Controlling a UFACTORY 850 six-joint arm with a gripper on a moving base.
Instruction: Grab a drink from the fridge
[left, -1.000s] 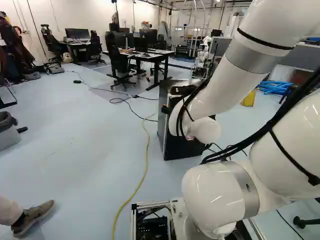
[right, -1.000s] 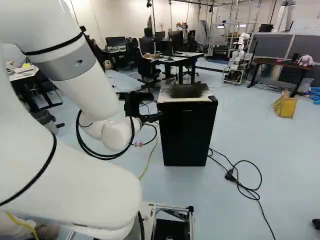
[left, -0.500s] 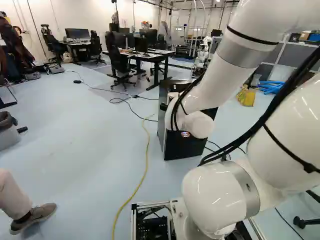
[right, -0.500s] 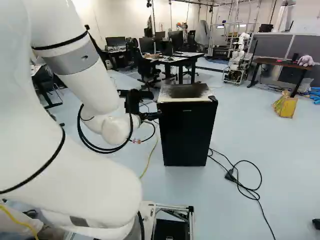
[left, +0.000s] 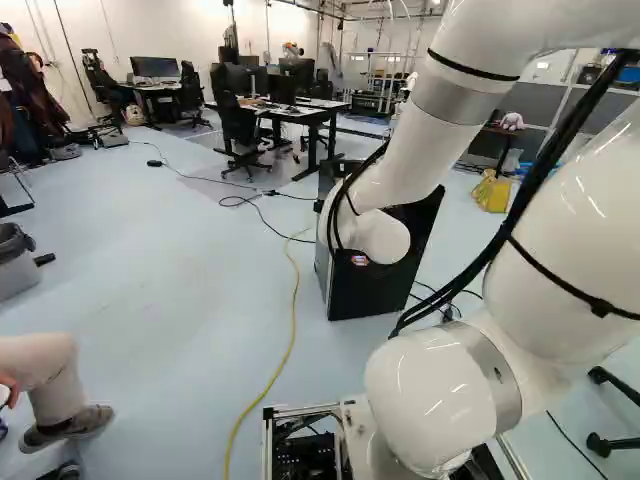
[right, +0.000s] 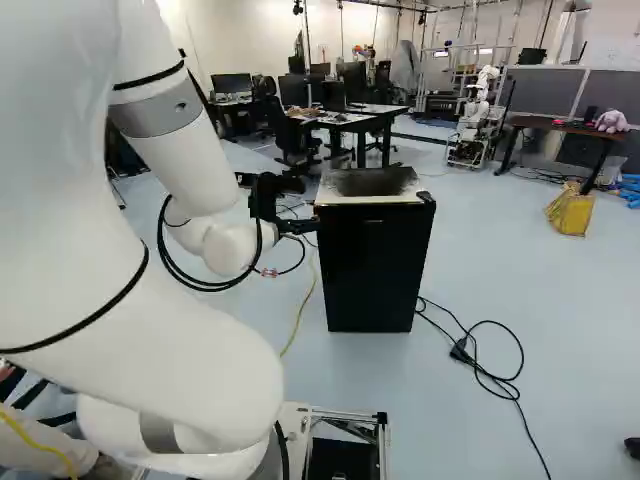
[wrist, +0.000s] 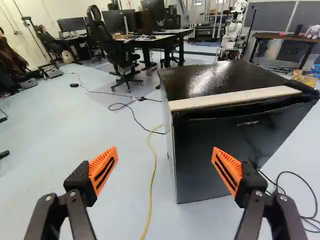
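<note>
I'm in what looks like a robotics lab with an office side to it. The worktop (right: 350, 117) gives that side away: it carries monitors (wrist: 114, 22), and an office chair (left: 238, 120) stands just beside it. To the left of the worktop I see another desk (left: 155, 88) with its own screen. The lab half shows to the right of the worktop, where another robot (wrist: 235, 25) stands near grey partition panels (right: 545, 92). Nearer to me than the worktop, a yellow cable (left: 294, 300) trails over the pale, hard floor (left: 180, 270), beside my own white arm (left: 430, 150).
</note>
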